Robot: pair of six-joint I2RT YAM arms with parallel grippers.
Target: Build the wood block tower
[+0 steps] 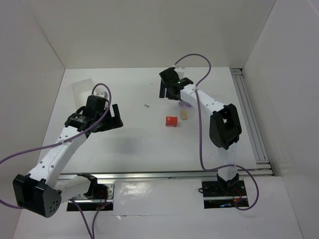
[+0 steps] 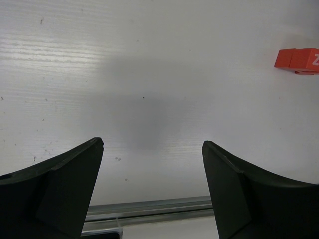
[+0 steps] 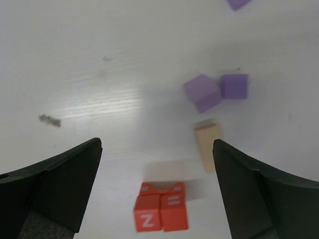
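Note:
A tight cluster of red-orange cubes (image 1: 171,121) stands mid-table; it shows low between my right fingers (image 3: 160,211) and at the far right edge of the left wrist view (image 2: 299,59). A pale tan block (image 3: 208,144) lies just beyond it, apart from it. Two lilac cubes (image 3: 202,92) touch each other farther on, and a third lilac cube (image 3: 238,4) is cut by the top edge. My right gripper (image 3: 157,144) hovers open above the table behind these blocks (image 1: 169,94), holding nothing. My left gripper (image 2: 152,144) is open and empty over bare table, left of the cubes (image 1: 117,117).
A translucent white box (image 1: 82,89) sits at the back left. A tiny dark speck (image 1: 146,105) lies between the grippers. White walls enclose the table, with a metal rail (image 1: 251,124) along the right side and another (image 2: 149,209) at the near edge.

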